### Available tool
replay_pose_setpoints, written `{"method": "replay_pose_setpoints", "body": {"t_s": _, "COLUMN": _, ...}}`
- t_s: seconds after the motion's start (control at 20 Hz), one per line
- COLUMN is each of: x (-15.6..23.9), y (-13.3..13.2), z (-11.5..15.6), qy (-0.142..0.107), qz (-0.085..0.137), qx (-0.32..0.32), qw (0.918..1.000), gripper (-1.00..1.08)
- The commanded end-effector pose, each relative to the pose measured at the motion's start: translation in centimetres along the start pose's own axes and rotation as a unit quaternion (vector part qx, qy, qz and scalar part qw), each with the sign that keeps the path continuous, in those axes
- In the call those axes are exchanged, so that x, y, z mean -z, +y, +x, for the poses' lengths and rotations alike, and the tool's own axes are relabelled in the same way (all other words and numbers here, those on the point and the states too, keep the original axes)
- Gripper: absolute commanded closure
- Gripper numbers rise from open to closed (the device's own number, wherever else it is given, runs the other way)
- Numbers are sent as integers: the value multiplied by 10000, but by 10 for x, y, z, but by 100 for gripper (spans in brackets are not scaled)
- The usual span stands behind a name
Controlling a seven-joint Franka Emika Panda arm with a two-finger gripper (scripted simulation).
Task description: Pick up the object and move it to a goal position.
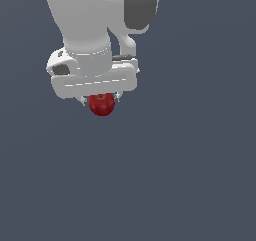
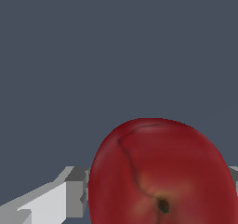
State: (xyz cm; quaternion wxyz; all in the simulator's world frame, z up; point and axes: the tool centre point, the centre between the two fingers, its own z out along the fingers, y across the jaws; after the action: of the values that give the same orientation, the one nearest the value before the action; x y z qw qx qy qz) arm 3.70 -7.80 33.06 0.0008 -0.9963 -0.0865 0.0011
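Note:
The object point(image 1: 102, 106) is a small glossy dark-red apple-like ball, sitting just under the white hand in the exterior view. My gripper point(image 1: 100, 99) points downward with its short fingers on either side of the ball. In the wrist view the object point(image 2: 158, 172) fills the near field, its stem dimple showing. One grey finger point(image 2: 76, 190) presses against one flank, and the edge of the other finger meets the opposite flank. The gripper point(image 2: 155, 187) is shut on the object. The ball's upper part is hidden by the hand in the exterior view.
A plain dark grey-blue surface point(image 1: 190, 175) spreads all around. The white arm point(image 1: 80, 20) rises out of the top of the exterior view. No goal marker or other object shows.

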Motion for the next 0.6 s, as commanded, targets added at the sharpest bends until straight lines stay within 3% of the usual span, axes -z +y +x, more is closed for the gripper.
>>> {"method": "replay_pose_setpoints", "body": {"t_s": 0.0, "x": 15, "y": 9, "z": 6, "qy": 11, "qz": -4, "qx": 2, "qw": 10000, "gripper": 108}}
{"method": "replay_pose_setpoints", "body": {"t_s": 0.55, "x": 57, "y": 39, "z": 25, "qy": 10, "qz": -6, "qx": 1, "qw": 10000, "gripper": 108}}
